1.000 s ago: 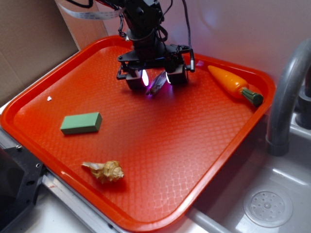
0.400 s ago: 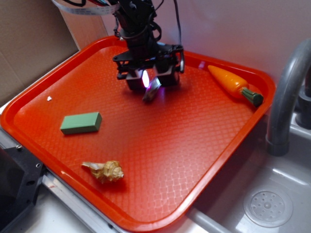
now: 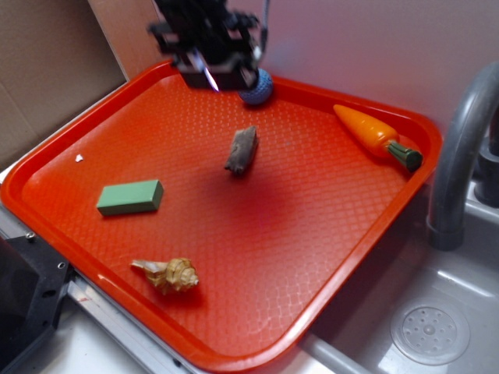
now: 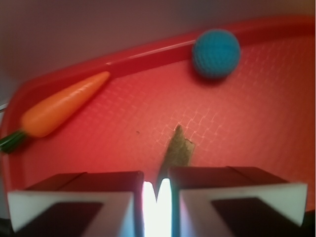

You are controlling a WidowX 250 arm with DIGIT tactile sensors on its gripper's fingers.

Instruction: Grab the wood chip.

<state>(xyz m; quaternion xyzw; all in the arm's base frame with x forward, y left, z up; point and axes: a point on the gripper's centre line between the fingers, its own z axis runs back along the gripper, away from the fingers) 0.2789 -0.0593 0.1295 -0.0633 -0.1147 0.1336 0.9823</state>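
- Wood chip (image 3: 241, 149) lay loose mid-tray (image 3: 327, 257), no longer between the pads as a moment before.
- Gripper (image 3: 212, 74) lifted clear toward the back rim, nearly closed on nothing.
- Looked like a slipped grasp, needing a retry.

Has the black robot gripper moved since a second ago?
Yes. The gripper rose and pulled back toward the red tray's far rim, leaving the wood chip lying free.

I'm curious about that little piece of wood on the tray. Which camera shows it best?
The exterior view: the wood chip lies whole and sharp mid-tray, clear of everything. In the wrist view the wood chip is blurred, its near end hidden behind the gripper.
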